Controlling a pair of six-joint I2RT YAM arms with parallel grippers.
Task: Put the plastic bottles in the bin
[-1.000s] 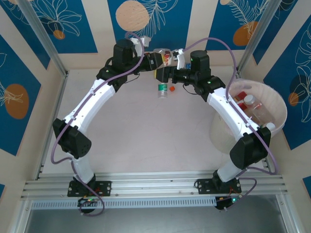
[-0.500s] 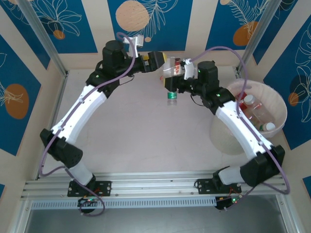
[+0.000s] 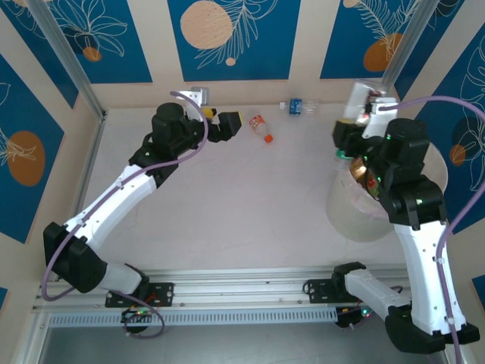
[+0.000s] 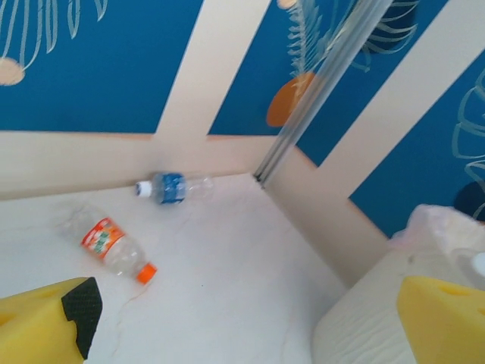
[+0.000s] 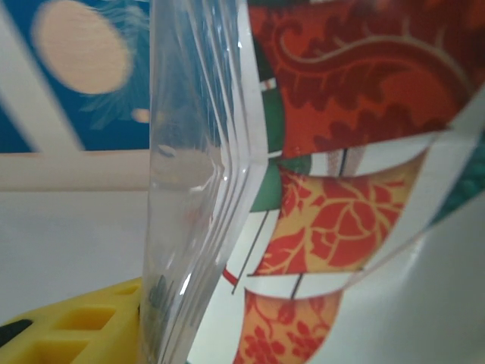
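**Holding a bottle up at the bin's rim**

The right hand (image 3: 350, 138) is clenched on a clear red-and-green-labelled bottle (image 5: 326, 114) and holds it off the tabletop (image 3: 227, 212), up by the far rim of the bin (image 3: 345, 220), on the bin's side that faces the left arm. From above I cannot tell whether the bottle hangs over the bin's opening or just outside its rim. In the right wrist view the bottle's ribbed clear wall presses against one yellow finger pad (image 5: 83, 330), and its patterned label fills most of that side.

The bin is round, pale and translucent, lined with a thin plastic bag. The right arm crosses over it and hides most of its inside.

The left hand (image 3: 229, 123) is released, its yellow fingers (image 4: 45, 326) spread wide with nothing between them. It is well apart from the bin, out toward the far wall, and points toward the bin.

Two more plastic bottles lie on their sides on the tabletop. The orange-labelled bottle (image 3: 260, 127), with an orange cap, lies between the left hand and the bin, nearer to the hand. The blue-labelled bottle (image 3: 295, 106), with a white cap, lies nearer the bin than the orange one, close against the far wall.
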